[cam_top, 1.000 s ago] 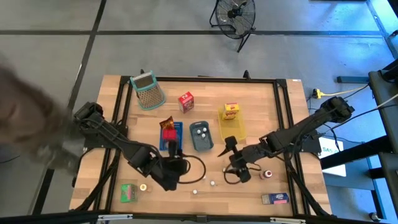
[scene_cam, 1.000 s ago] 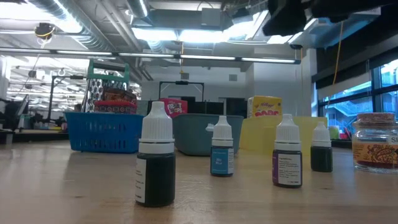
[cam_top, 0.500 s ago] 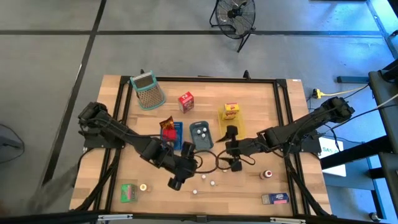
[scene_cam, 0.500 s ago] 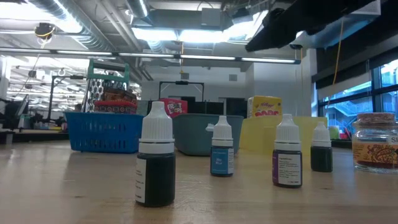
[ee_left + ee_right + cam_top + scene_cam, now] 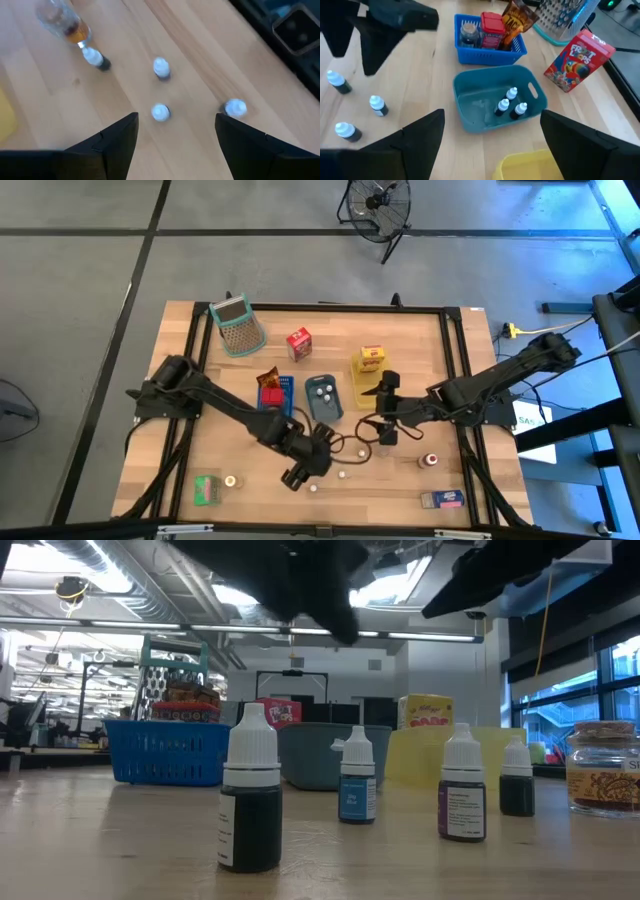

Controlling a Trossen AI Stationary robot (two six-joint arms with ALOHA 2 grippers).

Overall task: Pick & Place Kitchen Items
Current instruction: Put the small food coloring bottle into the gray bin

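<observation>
The left hand [image 5: 312, 463] hung spread and empty over the near middle of the worktop [image 5: 400, 480], directly above the loose little white-capped dropper bottles [image 5: 160, 112], gripping none of them! Its wrist view showed four of those bottles standing apart on the bare wood between its dark fingers [image 5: 116, 141]. The right hand [image 5: 386, 408] hovered to the right, fingers wide too, nothing in them, just beside the yellow tray [image 5: 372, 387]. Ahead of it sat the grey-blue tray [image 5: 490, 107] with three more bottles [image 5: 511, 106] inside, then the blue basket [image 5: 490, 52] with a red tin [image 5: 493, 28], a small jar [image 5: 468, 34] and a brown packet [image 5: 516, 20]. A red cereal carton [image 5: 579, 60] stood farther back, right of the basket.
</observation>
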